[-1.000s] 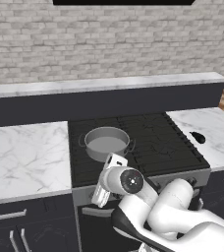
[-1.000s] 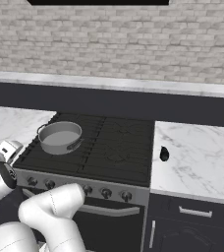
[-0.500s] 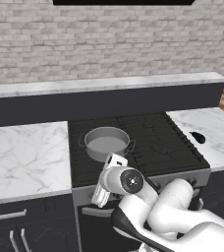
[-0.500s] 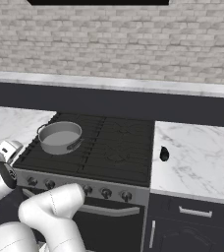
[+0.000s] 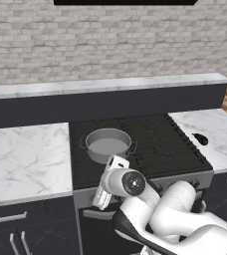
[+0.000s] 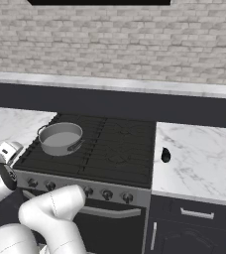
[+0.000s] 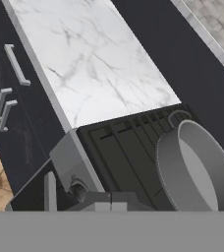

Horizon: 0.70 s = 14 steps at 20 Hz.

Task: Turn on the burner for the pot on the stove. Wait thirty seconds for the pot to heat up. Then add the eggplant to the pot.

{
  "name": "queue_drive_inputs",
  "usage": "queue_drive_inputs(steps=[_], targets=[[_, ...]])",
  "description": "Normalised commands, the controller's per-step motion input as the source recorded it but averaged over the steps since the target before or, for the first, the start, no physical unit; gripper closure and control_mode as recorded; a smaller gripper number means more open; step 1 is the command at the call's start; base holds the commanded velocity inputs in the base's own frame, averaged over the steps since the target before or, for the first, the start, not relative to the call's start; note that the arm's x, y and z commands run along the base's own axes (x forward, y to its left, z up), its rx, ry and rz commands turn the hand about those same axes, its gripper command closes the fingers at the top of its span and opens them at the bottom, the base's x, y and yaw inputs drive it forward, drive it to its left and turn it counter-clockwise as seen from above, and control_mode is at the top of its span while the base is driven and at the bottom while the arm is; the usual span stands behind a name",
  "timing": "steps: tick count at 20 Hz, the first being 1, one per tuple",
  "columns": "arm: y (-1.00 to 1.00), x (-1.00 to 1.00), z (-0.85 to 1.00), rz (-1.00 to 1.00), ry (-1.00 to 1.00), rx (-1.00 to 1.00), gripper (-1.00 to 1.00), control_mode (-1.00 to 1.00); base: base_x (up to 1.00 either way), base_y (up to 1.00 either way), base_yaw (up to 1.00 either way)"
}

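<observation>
Grey metal, the pot (image 5: 108, 145) sits on the front left burner (image 6: 50, 151) of the stove (image 5: 155, 144), its two dark side handles showing. The pincer (image 7: 110, 201) has its fingers together, holding nothing, low at the stove's front strip just beside the leftmost knob (image 7: 77, 191), below the pot. The eggplant (image 5: 200, 139) lies on the marble desk (image 5: 212, 130) right of the stove, well apart from the pot.

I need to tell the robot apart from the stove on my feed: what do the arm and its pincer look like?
The arm is glossy white, built of rounded links, with a dark round joint cap ringed in grey. The pincer ends in two small dark grey, blocky finger tips.
</observation>
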Motion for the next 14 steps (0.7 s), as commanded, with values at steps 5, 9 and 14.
queue_drive_inputs(steps=[5,9,14], targets=[[0.00,0.00,0.00,0.00,0.00,0.00,1.00,-1.00,0.00,0.00,0.00],[0.00,0.00,0.00,0.00,0.00,0.00,1.00,-1.00,0.00,0.00,0.00],[0.00,0.00,0.00,0.00,0.00,0.00,1.00,-1.00,0.00,0.00,0.00]])
